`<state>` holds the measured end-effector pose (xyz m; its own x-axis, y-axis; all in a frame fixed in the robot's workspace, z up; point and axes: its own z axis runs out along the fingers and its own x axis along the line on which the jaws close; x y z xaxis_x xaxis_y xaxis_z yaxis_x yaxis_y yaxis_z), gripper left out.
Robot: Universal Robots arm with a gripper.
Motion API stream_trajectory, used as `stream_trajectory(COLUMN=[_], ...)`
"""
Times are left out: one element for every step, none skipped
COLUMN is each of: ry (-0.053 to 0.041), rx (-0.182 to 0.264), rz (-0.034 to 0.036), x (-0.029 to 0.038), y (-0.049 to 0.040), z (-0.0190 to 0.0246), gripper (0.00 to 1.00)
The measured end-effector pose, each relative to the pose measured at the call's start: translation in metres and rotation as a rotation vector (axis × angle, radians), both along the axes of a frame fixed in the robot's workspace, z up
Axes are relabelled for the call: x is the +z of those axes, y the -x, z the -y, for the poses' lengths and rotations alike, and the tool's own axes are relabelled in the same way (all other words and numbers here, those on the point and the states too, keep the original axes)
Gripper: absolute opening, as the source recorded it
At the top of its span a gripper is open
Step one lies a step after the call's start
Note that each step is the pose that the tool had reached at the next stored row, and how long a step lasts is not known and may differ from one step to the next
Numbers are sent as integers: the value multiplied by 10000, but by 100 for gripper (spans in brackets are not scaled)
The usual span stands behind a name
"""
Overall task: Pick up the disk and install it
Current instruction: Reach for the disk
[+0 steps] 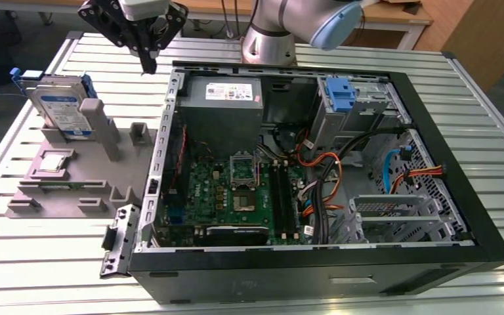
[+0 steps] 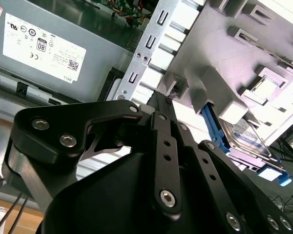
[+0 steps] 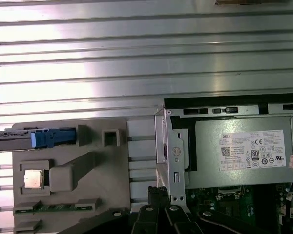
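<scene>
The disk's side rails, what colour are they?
Blue, running along the edges of the disk; clearest in the exterior view.

here's the slatted metal table (image 1: 42, 262) with a black computer case (image 1: 322, 272) lying open on it, grey power supply (image 1: 224, 98) in one corner, green motherboard (image 1: 234, 190) flat on the floor, orange cables (image 1: 419, 174) looping toward the exterior view's right. a grey cage with a blue latch (image 1: 340, 97) sits beside the power supply. on the exterior view's left, just beside the case, a grey fixture (image 1: 86, 190) holds a small square silver chip (image 1: 52, 163).
</scene>
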<state>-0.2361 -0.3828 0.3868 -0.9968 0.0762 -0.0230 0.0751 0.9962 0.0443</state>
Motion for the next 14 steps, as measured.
stream_trajectory(ry=[1, 2, 0, 0, -1, 0, 1, 1, 1, 1, 0, 1, 0, 0], rx=[0, 0, 0, -1, -1, -1, -1, -1, 0, -1, 0, -1, 0, 0], rz=[-1, -2, 0, 1, 1, 0, -1, 0, -1, -1, 0, -1, 0, 0], x=[-1, -1, -4, -5, -7, -8, -8, -10, -11, -13, -14, -15, -17, -18], y=[14, 26, 39, 52, 64, 76, 89, 103, 117, 133, 149, 164, 179, 195], z=[-8, -15, -21, -27, -32, -36, -41, -45, -48, -52, -55, -58, -61, -65], gripper=[10, 10, 10, 10, 10, 10, 10, 10, 10, 10, 10, 10, 10, 10])
